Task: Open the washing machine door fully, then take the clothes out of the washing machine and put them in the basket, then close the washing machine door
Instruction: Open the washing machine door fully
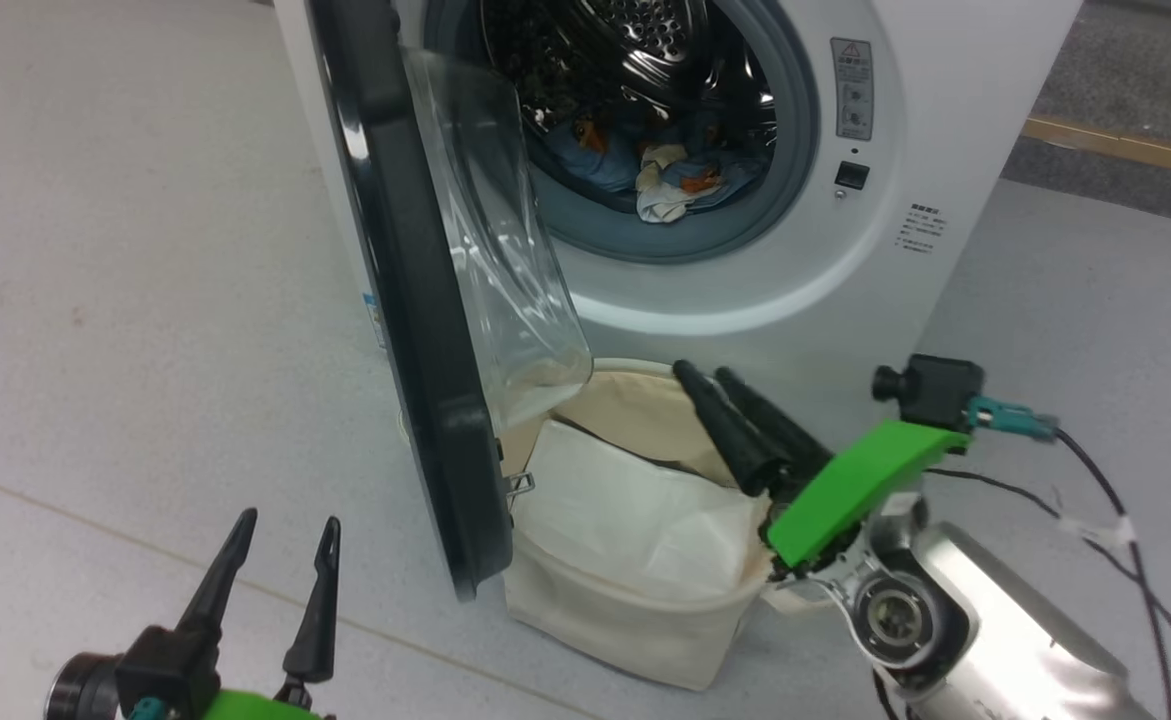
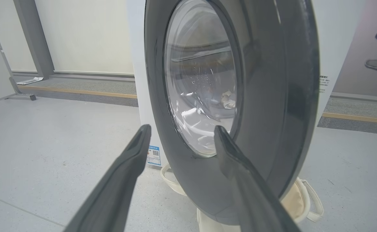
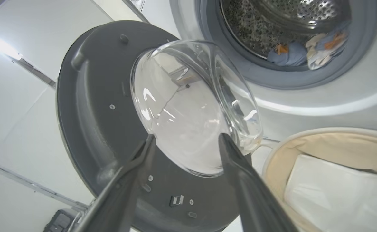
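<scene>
Right hand (image 1: 700, 370), tapered fingers apart above cream canvas basket (image 1: 625, 620), left hand (image 1: 290, 520) spread, glossy black-rimmed domed glass door (image 1: 415, 300) open.

Head view: top of the washing machine (image 1: 945, 150) cut off by the upper edge, top of the door (image 1: 415, 330) likewise. Door hides the left side of the basket (image 1: 635, 610). Label (image 1: 851, 88) print too small to read. Clothes (image 1: 660, 170) bunched in the drum (image 1: 645, 40); separate garments cannot be told apart
</scene>
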